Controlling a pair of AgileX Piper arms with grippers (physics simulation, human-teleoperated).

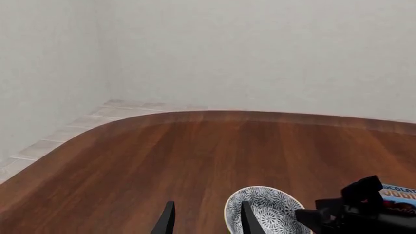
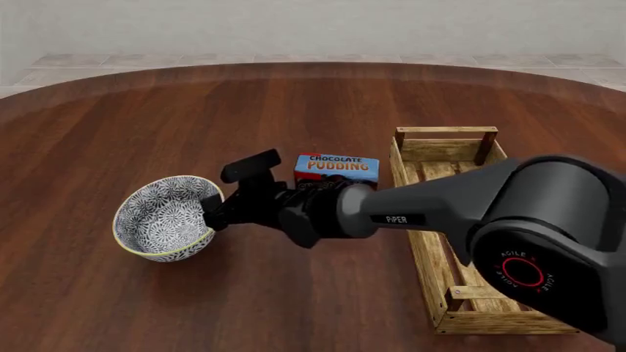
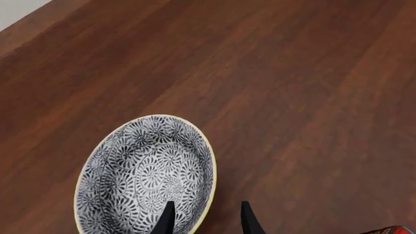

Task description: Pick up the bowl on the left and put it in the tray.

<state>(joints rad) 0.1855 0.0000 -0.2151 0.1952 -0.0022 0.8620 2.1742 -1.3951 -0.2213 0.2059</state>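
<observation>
Front view: the bowl (image 2: 164, 218) sits on the worktop (image 2: 293, 110) at left, well apart from the tray (image 2: 468, 220) at right.
Right end effector (image 2: 211, 213): fingers spread, straddling the bowl's near-side rim, one finger inside, one outside.
Left end effector (image 1: 204, 219): fingers spread, holding nothing, with the bowl beyond one fingertip.
Pudding box (image 2: 338, 168): between bowl and tray.

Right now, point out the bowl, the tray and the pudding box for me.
bowl (image 2: 161, 216), front view, on the patterned inside.
tray (image 2: 445, 133), front view, on the raised bar at its far end.
pudding box (image 2: 338, 167), front view, on its printed top face.
</observation>
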